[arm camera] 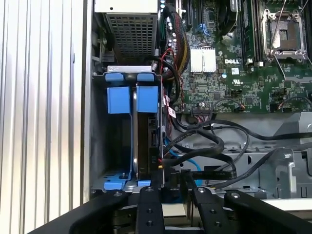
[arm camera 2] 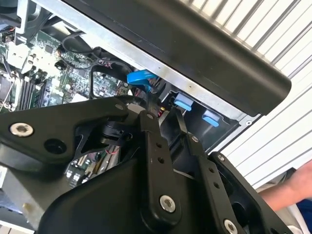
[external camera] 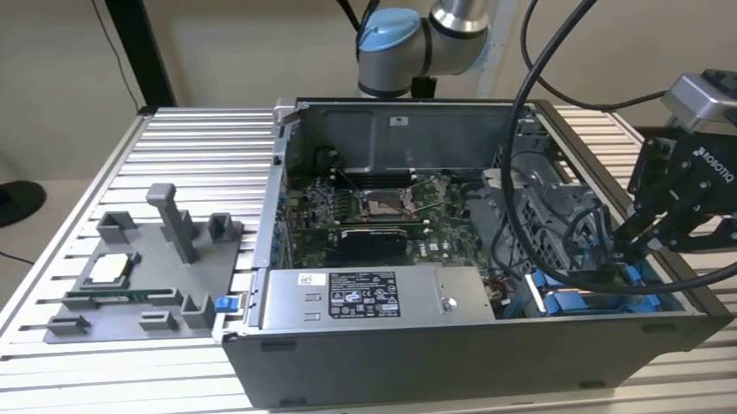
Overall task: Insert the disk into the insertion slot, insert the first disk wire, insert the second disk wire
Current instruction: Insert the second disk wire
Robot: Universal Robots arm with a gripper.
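The disk (arm camera: 146,141) sits in the insertion slot (arm camera: 97,146); blue wire (arm camera: 190,162), judged limp, best pinched at its rigid connector; whether the gripper (arm camera: 174,178) holds anything, I cannot tell.

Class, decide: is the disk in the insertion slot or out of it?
In: the disk stands edge-on within the grey walls of the insertion slot.
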